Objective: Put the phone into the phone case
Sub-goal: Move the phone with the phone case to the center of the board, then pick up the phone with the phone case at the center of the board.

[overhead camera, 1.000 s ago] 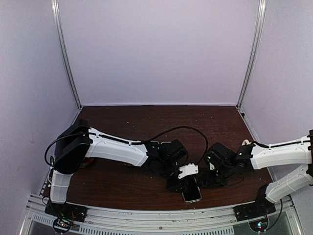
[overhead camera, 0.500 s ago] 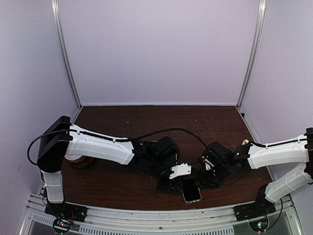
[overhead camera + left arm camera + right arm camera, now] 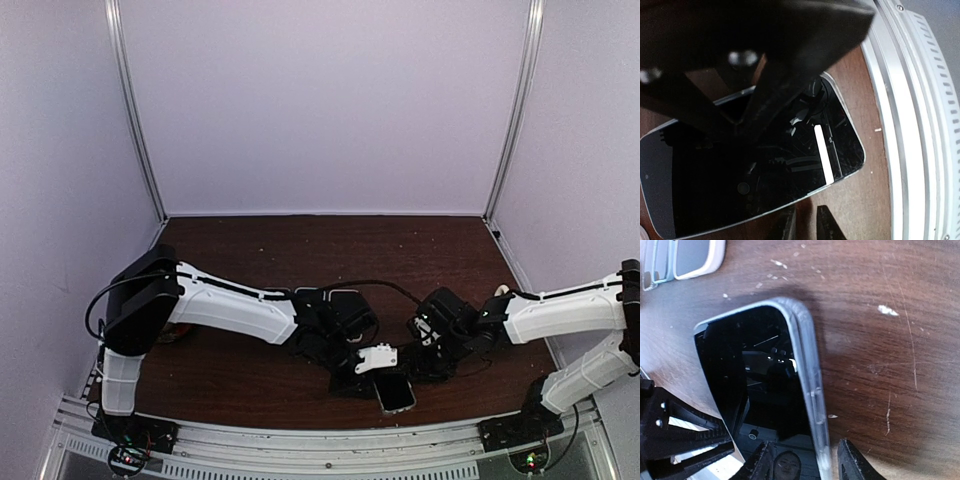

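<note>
L hand [image 3: 365, 376] edged in over phone [image 3: 396, 393], grip unclear; R hand [image 3: 805, 462] parted astride its edge

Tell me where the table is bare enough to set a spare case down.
Free: the far half of the table, from the back wall to the left arm and right arm; also the near-left patch between left arm and front rail. Crowded: near centre, where left claw and right claw meet over the phone.
</note>
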